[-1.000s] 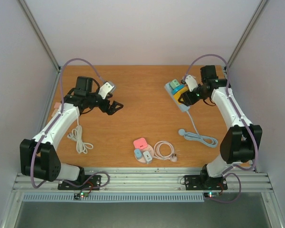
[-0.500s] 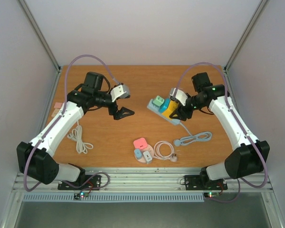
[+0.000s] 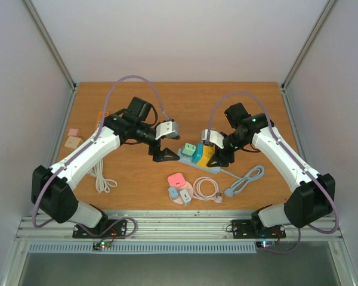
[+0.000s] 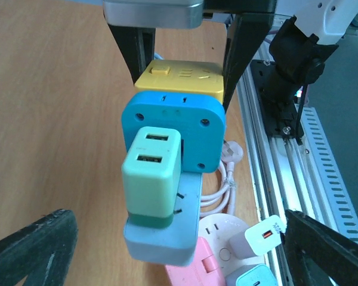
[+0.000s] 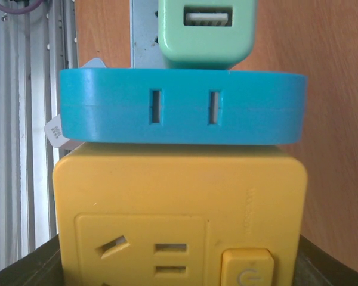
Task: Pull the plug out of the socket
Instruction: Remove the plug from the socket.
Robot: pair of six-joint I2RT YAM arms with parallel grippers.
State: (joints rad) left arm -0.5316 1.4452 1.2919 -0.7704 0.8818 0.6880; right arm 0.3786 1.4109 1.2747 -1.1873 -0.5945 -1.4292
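Observation:
A grey-blue power strip [image 3: 196, 158] carries a mint-green USB plug [image 3: 190, 148], a blue adapter [image 3: 198, 153] and a yellow cube adapter [image 3: 206, 156]. My right gripper [image 3: 215, 156] is shut on the yellow adapter and holds the strip above the table's middle. In the right wrist view the yellow adapter [image 5: 179, 202] fills the frame between my fingers, with the blue adapter [image 5: 182, 107] and green plug [image 5: 206, 33] beyond. My left gripper [image 3: 164, 152] is open, just left of the strip's end. In the left wrist view the green plug [image 4: 152, 176] faces me on the strip [image 4: 164, 238].
A pink charger [image 3: 177, 179] and a white round socket with small chargers [image 3: 182, 192] lie in front, beside a coiled white cable [image 3: 206, 188]. The strip's cord [image 3: 244, 179] trails to the right. Another white cable [image 3: 100, 176] and small blocks [image 3: 73, 137] lie at the left.
My right arm has carried the power strip from the back right to the table's middle. My left arm has swung right, up to the strip's left end.

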